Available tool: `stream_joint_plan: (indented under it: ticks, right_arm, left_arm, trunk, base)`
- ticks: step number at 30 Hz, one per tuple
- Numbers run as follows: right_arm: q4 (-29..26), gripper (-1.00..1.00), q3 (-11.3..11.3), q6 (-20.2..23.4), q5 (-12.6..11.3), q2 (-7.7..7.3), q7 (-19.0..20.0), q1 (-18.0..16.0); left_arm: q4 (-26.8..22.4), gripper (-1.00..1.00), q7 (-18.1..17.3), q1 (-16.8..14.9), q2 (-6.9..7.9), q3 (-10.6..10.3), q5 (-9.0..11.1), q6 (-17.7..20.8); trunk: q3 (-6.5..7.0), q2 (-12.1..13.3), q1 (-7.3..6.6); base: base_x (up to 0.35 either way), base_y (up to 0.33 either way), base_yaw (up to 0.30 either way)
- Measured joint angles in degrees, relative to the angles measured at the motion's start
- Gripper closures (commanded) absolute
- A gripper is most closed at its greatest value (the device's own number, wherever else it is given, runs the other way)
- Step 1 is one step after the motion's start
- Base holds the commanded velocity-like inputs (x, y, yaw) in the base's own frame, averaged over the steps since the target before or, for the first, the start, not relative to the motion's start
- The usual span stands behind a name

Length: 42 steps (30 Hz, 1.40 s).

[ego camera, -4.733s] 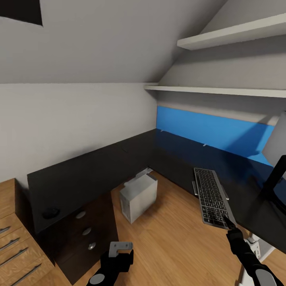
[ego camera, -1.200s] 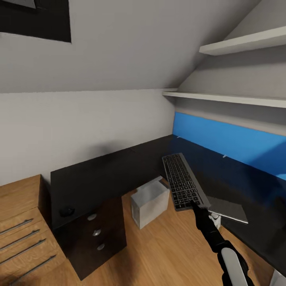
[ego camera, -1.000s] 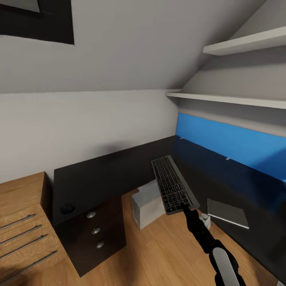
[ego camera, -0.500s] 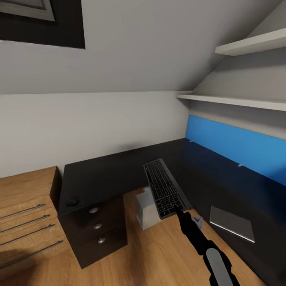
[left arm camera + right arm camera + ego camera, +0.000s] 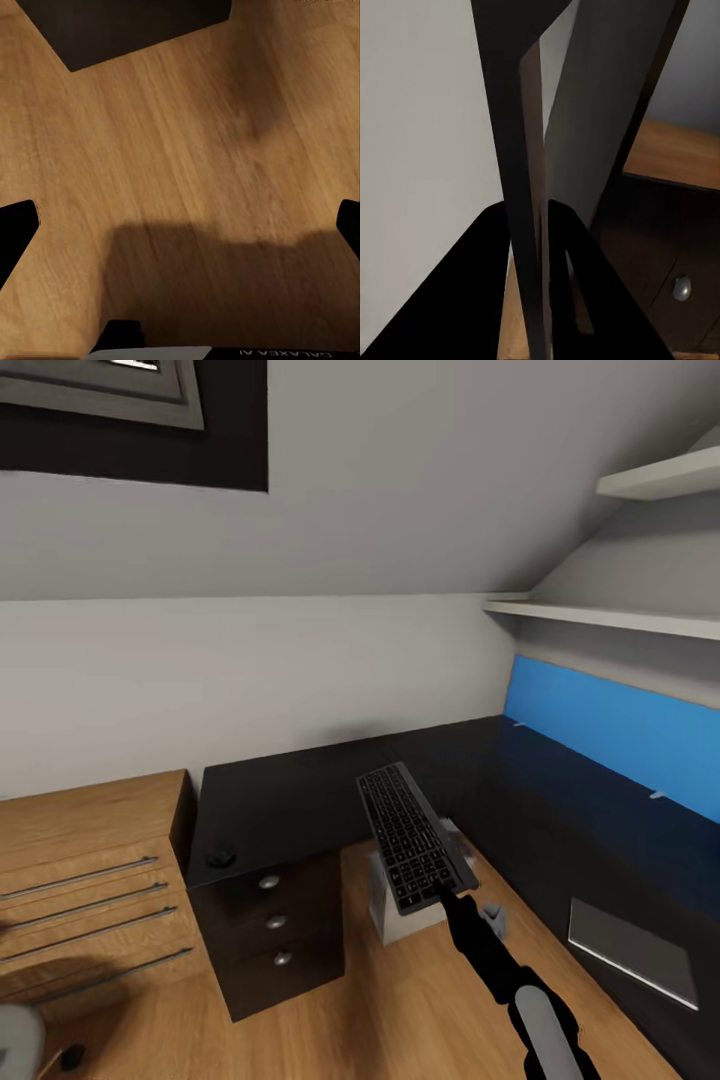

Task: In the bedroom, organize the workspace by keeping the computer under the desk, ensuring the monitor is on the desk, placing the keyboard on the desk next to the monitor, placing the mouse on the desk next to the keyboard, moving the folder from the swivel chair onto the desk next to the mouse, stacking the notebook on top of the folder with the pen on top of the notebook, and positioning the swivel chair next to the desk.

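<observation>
My right gripper point(image 5: 447, 898) is shut on the near end of the dark keyboard point(image 5: 410, 840), holding it in the air, tilted, above the grey computer tower point(image 5: 398, 922) on the floor. In the right wrist view the keyboard point(image 5: 521, 187) runs edge-on between the black fingers point(image 5: 484, 300). The small black mouse point(image 5: 220, 856) lies on the black L-shaped desk point(image 5: 290, 800), near its left front edge. My left gripper point(image 5: 180, 225) is open over bare wooden floor, with its fingertips point(image 5: 15, 232) at the picture's sides. The monitor, folder, notebook and pen are out of view.
A black drawer unit point(image 5: 272, 930) stands under the desk's left end, beside a wooden dresser point(image 5: 90, 880). A flat grey pad point(image 5: 630, 952) lies on the desk's right wing below a blue wall panel point(image 5: 620, 730). White shelves point(image 5: 600, 620) hang above. Wooden floor point(image 5: 380, 1010) lies between.
The camera has swung left, sliding the room rightwards in the picture. My right gripper has lifted the keyboard off the desk's right wing and carried it out over the computer tower.
</observation>
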Motion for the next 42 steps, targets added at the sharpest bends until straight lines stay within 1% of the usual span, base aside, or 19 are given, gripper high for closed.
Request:
stream_joint_plan:
  ticks: [5, 8, 22, 25, 27, 28, 29, 30, 32, 33, 34, 36, 38, 39, 40, 42]
  right_arm:
    - [0.7, 1.0, 1.32, 0.03, -0.04, -0.06, 0.04, 0.0]
    - [0.83, 1.0, 1.62, 0.03, -0.03, -0.07, 0.06, 0.0]
    - [0.91, 1.0, 1.82, 0.03, -0.03, 0.02, 0.01, 0.0]
    - [0.92, 1.0, 1.85, 0.03, -0.04, 0.02, 0.02, 0.0]
    - [0.9, 1.0, 1.85, 0.03, -0.04, 0.02, 0.02, 0.0]
    - [0.9, 1.0, 1.83, 0.02, -0.04, 0.02, 0.01, 0.0]
    - [0.94, 1.0, 1.83, 0.04, -0.03, 0.02, 0.01, 0.0]
    - [0.95, 1.0, 1.82, 0.06, -0.06, 0.02, 0.01, 0.0]
    - [0.96, 1.0, 1.85, 0.04, -0.17, 0.11, 0.05, 0.0]
    - [1.23, 1.0, 1.86, 0.05, -0.13, 0.14, 0.04, 0.0]
    - [1.73, 1.0, 1.85, 0.04, -0.11, 0.16, 0.05, 0.0]
    - [2.55, 1.0, 1.86, 0.04, -0.32, 0.22, 0.07, 0.0]
    - [2.85, 1.0, 1.86, 0.07, -0.47, 0.25, 0.08, 0.0]
    - [3.01, 1.0, 1.82, 0.09, -0.56, 0.26, 0.08, 0.0]
    - [3.08, 1.0, 1.82, 0.09, -0.71, 0.27, 0.14, 0.0]
    - [3.1, 1.0, 1.84, 0.08, -0.88, 0.29, 0.17, 0.0]
  left_arm:
    - [0.01, -1.0, 0.0, -0.01, 0.07, 0.0, 0.01, 0.0]
    - [0.0, -1.0, 0.0, -0.02, 0.08, 0.0, 0.01, 0.0]
    - [-0.1, -1.0, 0.33, -0.02, 0.27, 0.04, 0.09, 0.0]
    - [-0.38, -1.0, 0.26, -0.02, 0.75, 1.02, 0.19, -0.04]
    - [-0.71, -1.0, 0.18, -0.03, 1.02, 2.61, 0.23, -0.05]
    - [-1.5, -1.0, 0.17, -0.04, 1.24, 6.06, 0.25, 0.01]
    - [-2.31, -1.0, 0.14, -0.03, 1.29, 9.09, 0.3, 0.04]
    - [-2.56, -1.0, 0.14, -0.03, 1.3, 10.05, 0.33, 0.05]
    - [-3.52, -1.0, 0.13, -0.04, 1.32, 12.68, 0.4, 0.12]
    - [-4.63, -1.0, 0.1, -0.04, 1.29, 13.69, 0.46, 0.2]
    - [-6.12, -1.0, 0.08, -0.04, 1.23, 14.58, 0.51, 0.33]
    - [-8.94, -1.0, 0.07, -0.05, 1.13, 15.64, 0.6, 0.54]
    - [-10.51, -1.0, 0.07, -0.04, 1.16, 16.08, 0.68, 0.62]
    - [-11.68, -1.0, 0.05, -0.05, 1.29, 16.36, 1.04, 0.75]
    - [-12.6, -1.0, 0.02, -0.03, 1.63, 16.57, 1.8, 1.21]
    - [-13.18, -1.0, -0.05, -0.01, 1.96, 16.65, 2.46, 2.7]
  trunk:
    - [0.18, 0.0, 0.0]
    - [0.29, 0.0, 0.0]
    - [0.8, 0.0, 0.0]
    - [0.9, 0.0, 0.0]
    - [0.98, 0.0, 0.0]
    - [1.01, 0.0, 0.0]
    - [1.05, 0.0, 0.0]
    - [1.08, 0.0, 0.0]
    - [1.13, 0.0, 0.0]
    - [1.16, 0.0, 0.0]
    - [1.18, 0.0, 0.0]
    - [1.23, 0.0, 0.0]
    - [1.27, 0.0, 0.0]
    - [1.29, 0.0, 0.0]
    - [1.31, 0.0, 0.0]
    - [1.33, 0.0, 0.0]
  base:
    - [0.0, 0.0, 0.228]
    - [0.0, 0.0, 0.228]
    - [0.0, 0.0, 0.228]
    - [0.0, 0.0, 0.228]
    - [0.0, 0.0, 0.231]
    - [0.0, 0.0, 0.234]
    - [0.0, 0.0, 0.234]
    - [0.0, 0.0, 0.234]
    - [0.0, 0.0, 0.23]
    - [0.0, 0.0, 0.222]
    - [0.0, 0.0, 0.216]
    - [0.0, 0.0, 0.21]
    - [0.0, 0.0, 0.194]
    - [0.0, 0.0, 0.16]
    - [0.0, 0.0, 0.121]
    - [0.0, 0.0, 0.08]
